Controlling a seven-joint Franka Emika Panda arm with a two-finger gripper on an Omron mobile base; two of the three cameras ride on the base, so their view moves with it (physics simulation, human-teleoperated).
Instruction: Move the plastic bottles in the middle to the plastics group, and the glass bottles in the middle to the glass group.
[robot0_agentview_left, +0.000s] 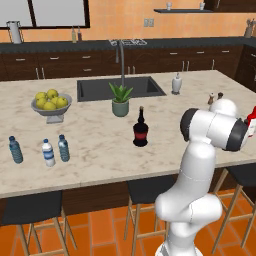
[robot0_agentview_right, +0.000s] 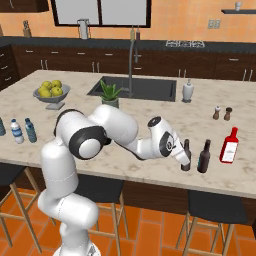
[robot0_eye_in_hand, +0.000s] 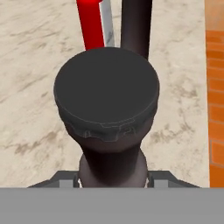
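Note:
My gripper (robot0_agentview_right: 183, 155) is shut on the body of a slim dark glass bottle (robot0_agentview_right: 186, 164), which stands upright at the counter's near right. In the hand view its black cap (robot0_eye_in_hand: 107, 92) looms close, with the body held at the gripper (robot0_eye_in_hand: 113, 177). Just right of it stands a second slim dark bottle (robot0_agentview_right: 204, 156), then the red bottle with a white label (robot0_agentview_right: 229, 145). The round-bellied black bottle with a red label (robot0_agentview_left: 140, 131) stands mid-counter. At the left, the grey-blue water bottle (robot0_agentview_left: 63, 148) stands beside the white-labelled clear bottle (robot0_agentview_left: 48, 152) and the deeper blue bottle (robot0_agentview_left: 15, 149).
A potted plant (robot0_agentview_left: 120, 100) stands in front of the sink (robot0_agentview_left: 95, 90), and a fruit bowl (robot0_agentview_left: 51, 104) sits at the left. Two pepper shakers (robot0_agentview_right: 222, 113) and a white dispenser (robot0_agentview_right: 188, 91) stand behind the glass bottles. The counter's front edge (robot0_agentview_right: 210, 187) lies close to the held bottle.

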